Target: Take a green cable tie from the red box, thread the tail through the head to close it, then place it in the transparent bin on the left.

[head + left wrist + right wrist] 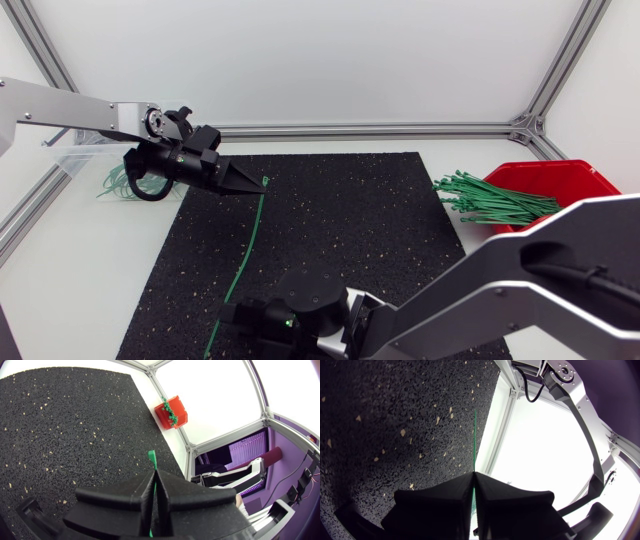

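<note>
A long green cable tie (247,245) stretches across the black mat (340,220), and each arm holds one end. My left gripper (252,188) is shut on its far end near the mat's back left; a short tip (152,457) pokes out ahead of the gripper (154,473). My right gripper (224,314) is shut on the tie near the mat's front edge. The strap (475,440) runs straight out ahead of that gripper (473,474). The red box (560,185) stands at the right with a bundle of green ties (490,200) spilling out. The transparent bin (75,152) is at the back left.
Several closed green ties (120,186) lie in the bin, behind my left gripper. Aluminium frame rails (370,130) run along the table's back and sides. The red box (170,412) also shows far ahead in the left wrist view.
</note>
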